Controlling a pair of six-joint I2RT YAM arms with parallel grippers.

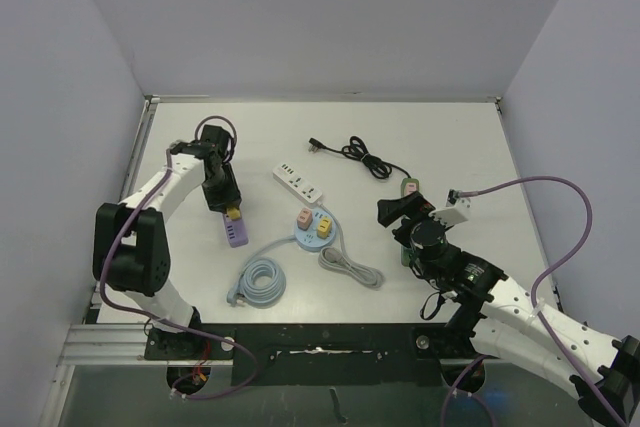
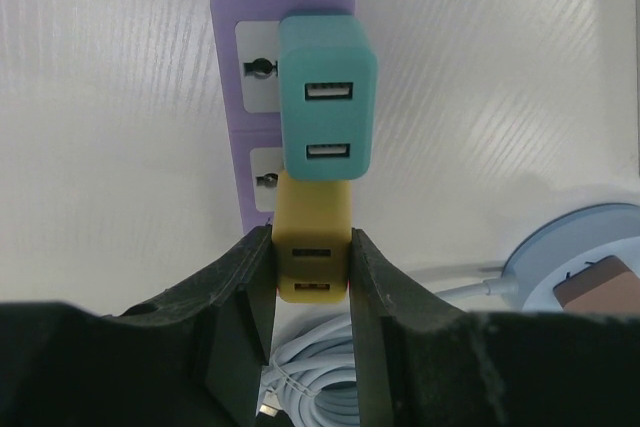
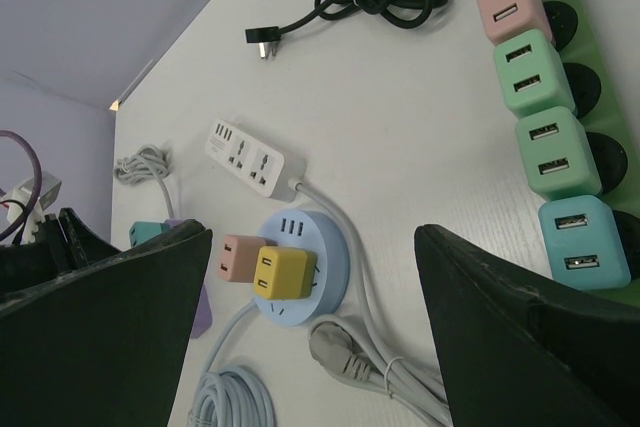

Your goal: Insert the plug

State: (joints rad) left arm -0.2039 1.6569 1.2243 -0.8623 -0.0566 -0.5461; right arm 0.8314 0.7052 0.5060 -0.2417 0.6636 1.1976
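Note:
In the left wrist view my left gripper (image 2: pixel 311 247) is shut on a yellow plug (image 2: pixel 312 217), a finger pressed against each side. The plug stands over the near end of a purple power strip (image 2: pixel 250 97), just below a teal plug (image 2: pixel 325 97) sitting in the strip. How deep the yellow plug sits is hidden. From above, the left gripper (image 1: pixel 228 205) hangs over the purple strip (image 1: pixel 236 234) at the table's left. My right gripper (image 1: pixel 405 209) is open at the right with nothing between its fingers (image 3: pixel 150 317).
A round blue power strip (image 1: pixel 317 229) with a pink and a yellow plug lies mid-table, beside a white strip (image 1: pixel 299 182). A coiled pale cable (image 1: pixel 262 282) and grey plug lead (image 1: pixel 350 267) lie nearer. Behind, a black cable (image 1: pixel 362 155); a green strip (image 3: pixel 590 37) holds several plugs.

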